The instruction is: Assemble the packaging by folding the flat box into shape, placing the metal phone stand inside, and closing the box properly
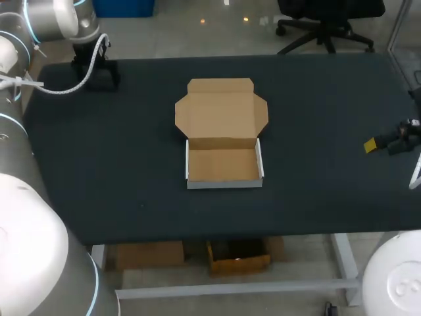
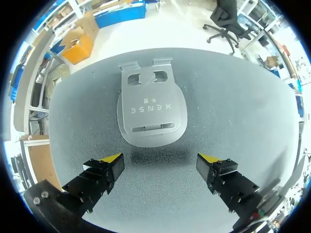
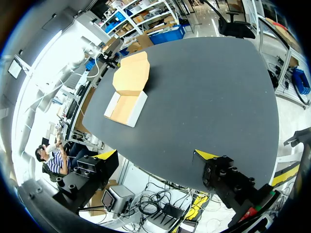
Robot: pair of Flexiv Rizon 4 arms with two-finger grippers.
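The dark counter (image 1: 316, 164) carries an open cardboard box (image 1: 222, 135) at its centre, its lid spread flat toward twelve o'clock. A grey phone stand (image 2: 151, 114) lies flat near the ten o'clock corner, well apart from the box.

A big dark flat table (image 1: 329, 99) fills the middle. On it, near the middle, sits a brown cardboard box (image 1: 223, 164) with white outer walls. Its low walls stand up on all four sides. Its lid (image 1: 222, 110) lies open and flat on the table behind it, with small flaps at both sides and at the far edge. The silver, round left arm (image 1: 59, 20) comes in at the far left corner. Its black left gripper (image 1: 97, 74) points down at the table there, well apart from the box. The right gripper (image 1: 385, 142), black with a yellow tip, is held well above the table near its right edge, also well apart from the box.
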